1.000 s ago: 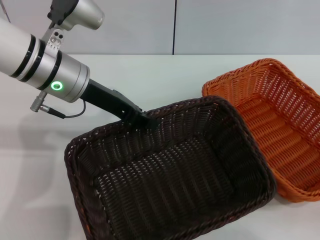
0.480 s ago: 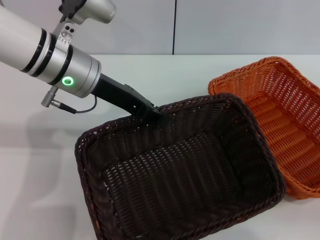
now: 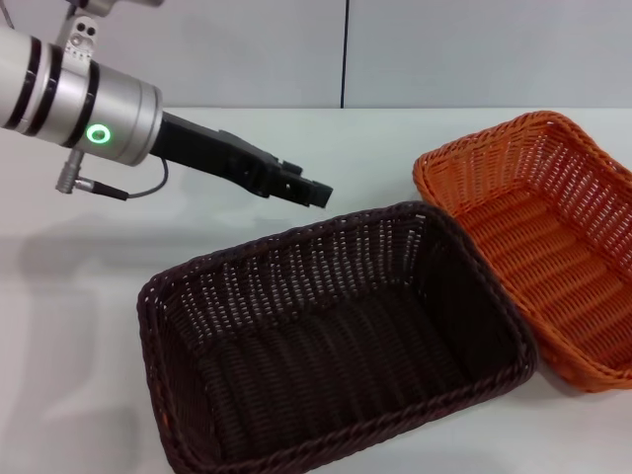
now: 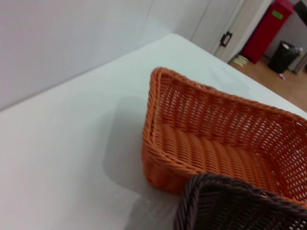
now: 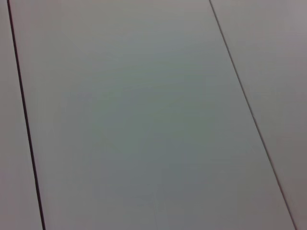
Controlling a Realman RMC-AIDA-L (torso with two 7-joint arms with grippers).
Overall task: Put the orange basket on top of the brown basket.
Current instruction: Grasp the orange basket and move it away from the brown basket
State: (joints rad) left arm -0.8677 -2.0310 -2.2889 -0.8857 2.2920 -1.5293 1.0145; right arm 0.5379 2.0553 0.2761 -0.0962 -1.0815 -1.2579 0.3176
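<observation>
The brown basket (image 3: 336, 336) sits on the white table (image 3: 79, 296) in the near middle. Its right corner lies against the left side of the orange basket (image 3: 553, 247), which sits at the right. My left gripper (image 3: 318, 194) is open and empty. It hovers just above and behind the brown basket's far rim, apart from it. The left wrist view shows the orange basket (image 4: 206, 139) with the brown basket's corner (image 4: 230, 206) in front of it. My right gripper is out of view; its wrist view shows only wall panels.
A grey panelled wall (image 3: 444, 49) runs behind the table. Bare table surface lies to the left and behind the baskets. In the left wrist view a red bin (image 4: 266, 28) stands on the floor beyond the table's far corner.
My left gripper has let go of the brown basket's far rim and risen clear of it. The brown basket has dropped flat and shifted slightly left.
</observation>
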